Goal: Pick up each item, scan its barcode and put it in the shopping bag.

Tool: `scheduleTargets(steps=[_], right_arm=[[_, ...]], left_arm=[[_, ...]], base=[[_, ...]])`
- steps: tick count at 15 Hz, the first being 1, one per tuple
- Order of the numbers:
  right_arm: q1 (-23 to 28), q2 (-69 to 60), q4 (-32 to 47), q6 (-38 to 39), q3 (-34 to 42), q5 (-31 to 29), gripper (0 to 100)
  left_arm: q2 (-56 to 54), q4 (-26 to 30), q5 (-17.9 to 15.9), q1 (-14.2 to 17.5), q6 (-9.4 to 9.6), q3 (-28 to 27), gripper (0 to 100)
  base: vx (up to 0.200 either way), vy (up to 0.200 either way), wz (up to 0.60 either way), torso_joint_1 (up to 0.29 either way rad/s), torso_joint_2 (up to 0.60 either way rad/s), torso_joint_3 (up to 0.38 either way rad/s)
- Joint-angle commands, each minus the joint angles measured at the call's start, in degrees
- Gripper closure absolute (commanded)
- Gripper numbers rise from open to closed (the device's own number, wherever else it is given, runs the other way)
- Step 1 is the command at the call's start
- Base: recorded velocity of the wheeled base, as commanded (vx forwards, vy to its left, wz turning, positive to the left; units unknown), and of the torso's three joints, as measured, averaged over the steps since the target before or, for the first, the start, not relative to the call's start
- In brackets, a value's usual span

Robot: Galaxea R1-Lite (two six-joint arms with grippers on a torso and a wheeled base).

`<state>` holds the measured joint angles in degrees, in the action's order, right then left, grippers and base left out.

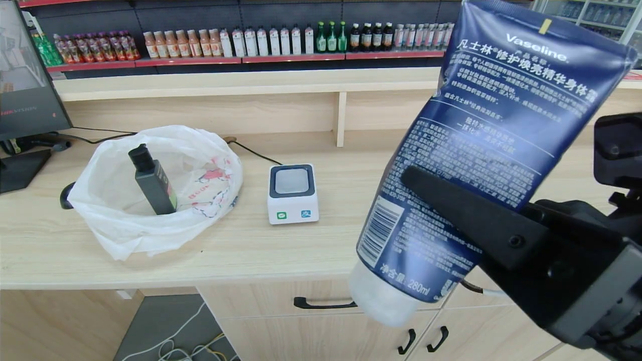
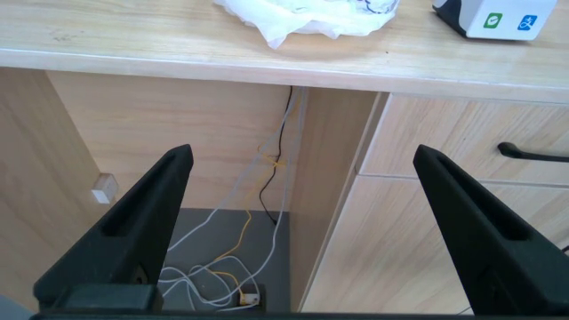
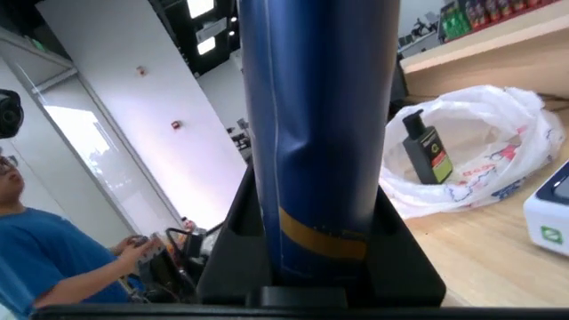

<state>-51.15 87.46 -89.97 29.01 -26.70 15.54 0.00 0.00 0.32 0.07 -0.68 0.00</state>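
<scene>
Here, the right gripper [image 1: 426, 200] is raised close to the head camera, its jaws clamped on a dark blue tube [image 1: 501, 100]. The tube is tilted, its translucent white cap [image 1: 381, 301] lowest. Its facing side carries dense white print and a white barcode [image 1: 378, 230] near the cap end. The left gripper [image 2: 302, 160] hangs below the tabletop [image 1: 301, 250] edge before the cabinet front, jaws wide apart and holding nothing. On the tabletop, the white shopping bag [image 1: 125, 220], with red print on it, holds a dark pump bottle [image 1: 153, 183] standing tilted. Just beside the bag sits a white scanner [image 1: 293, 193] with a grey window and green and blue icons on its front.
</scene>
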Motion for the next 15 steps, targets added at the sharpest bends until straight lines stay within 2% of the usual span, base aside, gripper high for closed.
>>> scheduleTargets(steps=[1,5,8,12,15], right_arm=[[2.2,1.8,0.0,-4.8,-0.5,-0.1,100],[5.0,3.8,0.0,-17.9,-0.1,-2.0,100],[5.4,3.7,0.0,-27.8,0.0,-13.1,100],[7.3,2.5,0.0,-34.4,3.1,-20.2,100],[8.1,2.6,0.0,-35.1,4.5,-20.9,100]], left_arm=[[0.0,0.0,0.0,0.0,-0.02,0.0,0],[0.0,0.0,0.0,0.0,-0.02,0.0,0],[0.0,0.0,0.0,0.0,0.16,0.0,0],[0.0,0.0,0.0,0.0,0.07,0.0,0],[0.0,0.0,0.0,0.0,0.07,0.0,0]], base=[[0.000,0.000,0.00,0.000,0.00,0.000],[0.000,0.000,0.00,0.000,0.00,0.000],[0.000,0.000,0.00,0.000,0.00,0.000],[0.000,0.000,0.00,0.000,0.00,0.000],[0.000,0.000,0.00,0.000,0.00,0.000]])
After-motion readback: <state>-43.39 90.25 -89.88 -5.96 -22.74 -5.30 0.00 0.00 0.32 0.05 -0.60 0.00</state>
